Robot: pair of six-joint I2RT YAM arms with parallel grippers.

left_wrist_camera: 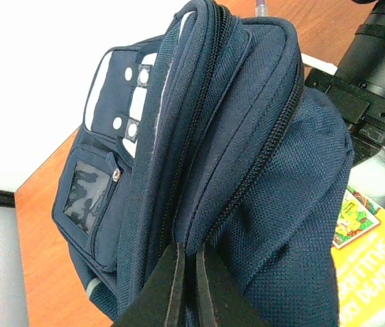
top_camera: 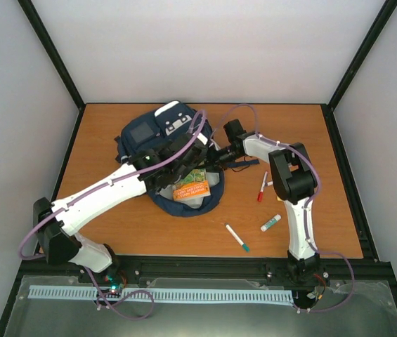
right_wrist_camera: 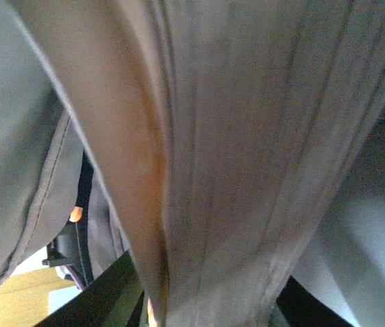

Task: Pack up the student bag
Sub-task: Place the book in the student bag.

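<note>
Left arm: reaches from the near-left base diagonally across the table (top_camera: 156, 226), wrist at the bag's near side.
Right arm: rises upright from its base, elbow bent, forearm turned left toward the bag's right flank.
Student bag (top_camera: 142, 133): far-centre of the table, mouth gaping toward the arms. It is coarse navy weave with twin zip tracks, a white snap patch and a clear window pocket.
Book (top_camera: 192, 188): glossy orange cover, lying in the bag's opening.
Left gripper (left_wrist_camera: 187, 272): black fingers pressed together, pinching the bag's zip edge.
Right gripper (top_camera: 214, 153): blurred grey fabric smothers its wrist view, with a fold seemingly between dark fingers. They are partly spread and still opening.
</note>
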